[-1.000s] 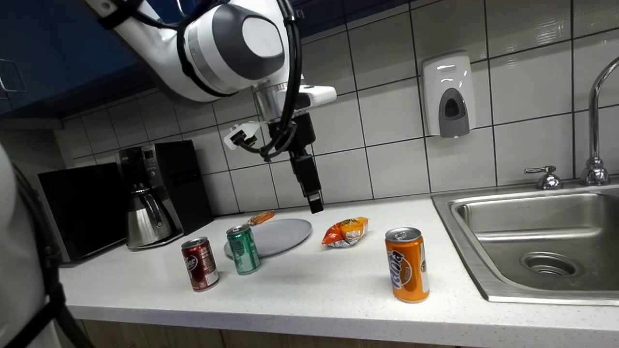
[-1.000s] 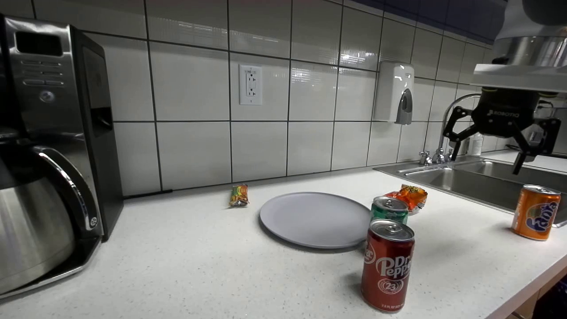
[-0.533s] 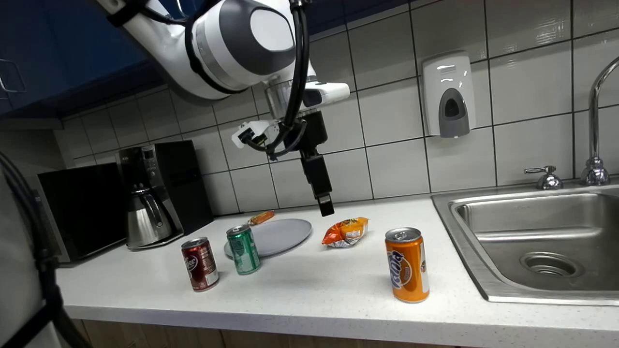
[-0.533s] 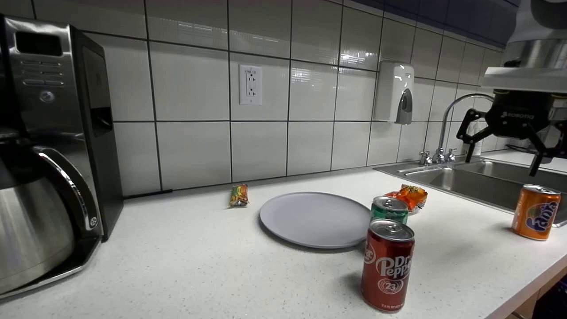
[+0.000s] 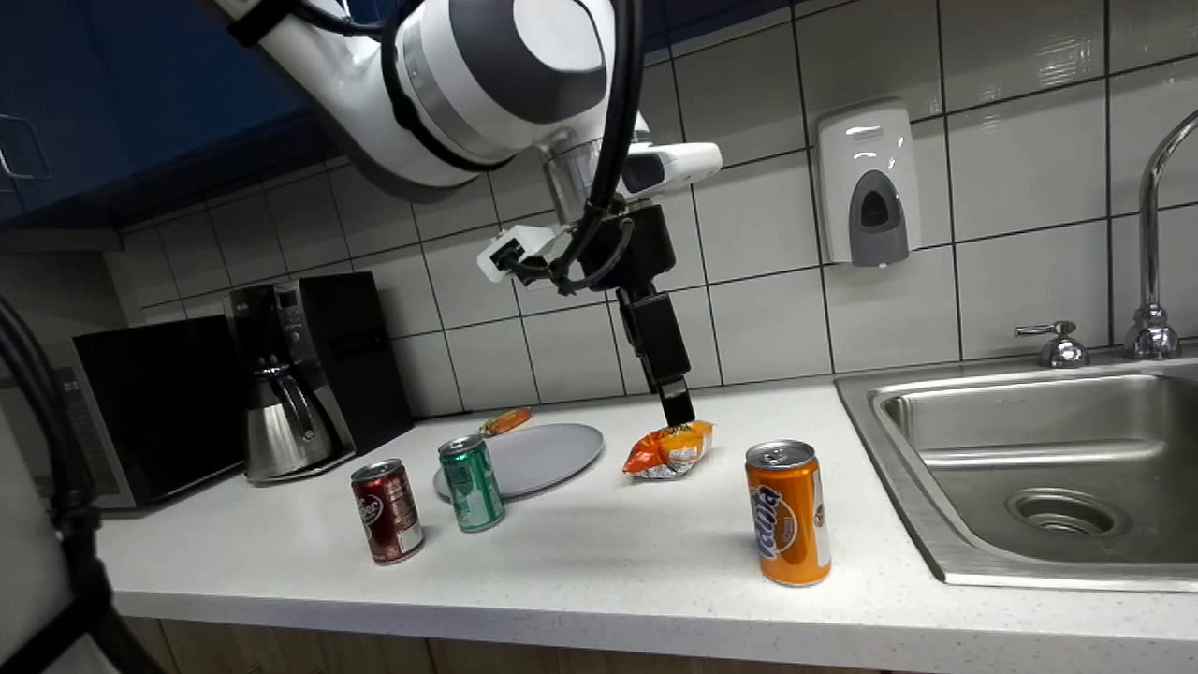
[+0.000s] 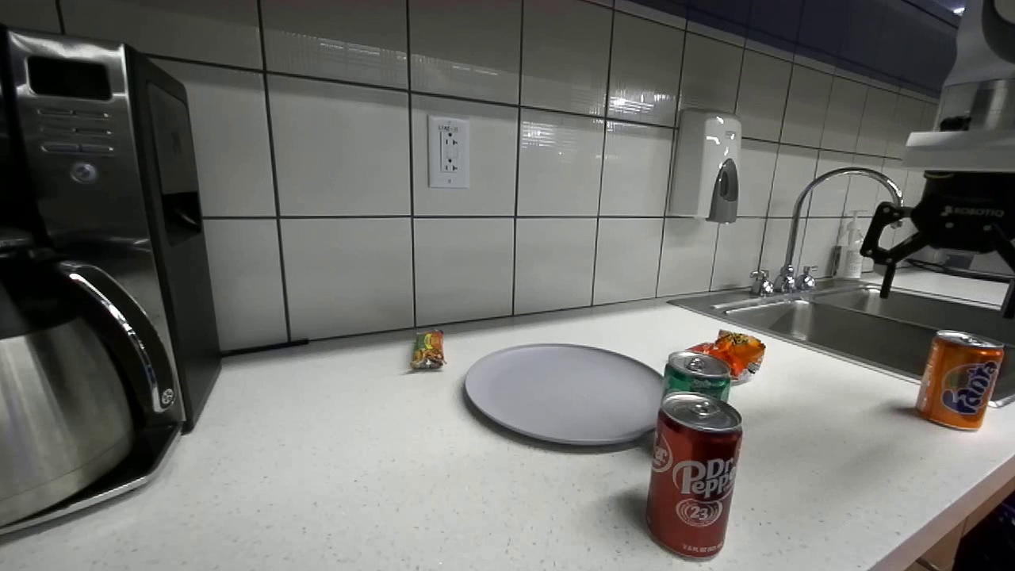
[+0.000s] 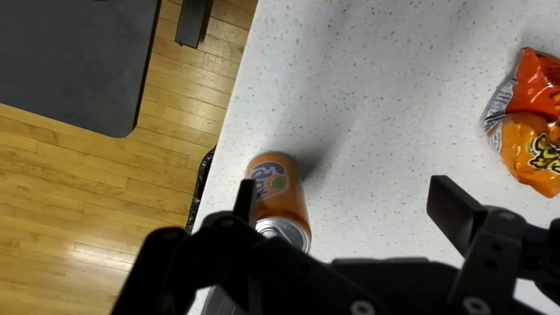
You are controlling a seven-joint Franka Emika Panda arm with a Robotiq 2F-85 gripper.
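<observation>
Overall, I judge: early stage. Nothing is lifted off the white counter; contact and grip both remain to be made.

Sink set in at one end, coffee maker toward the other. Grey plate lies flat, nearer the coffee maker.

Gripper hangs over the counter, fingers wide apart, holding nothing; that spread is the one part looking ready.

Orange snack bag lies out past one finger. Fanta can, seemingly nearest the gripper, stands upright close to the counter's front edge, near the sink. In the wrist view the other finger partly covers it, so it sits off-centre to the gap; no touch visible.

Dr Pepper can and green can stand upright near the plate. Small snack packet lies at the back.
</observation>
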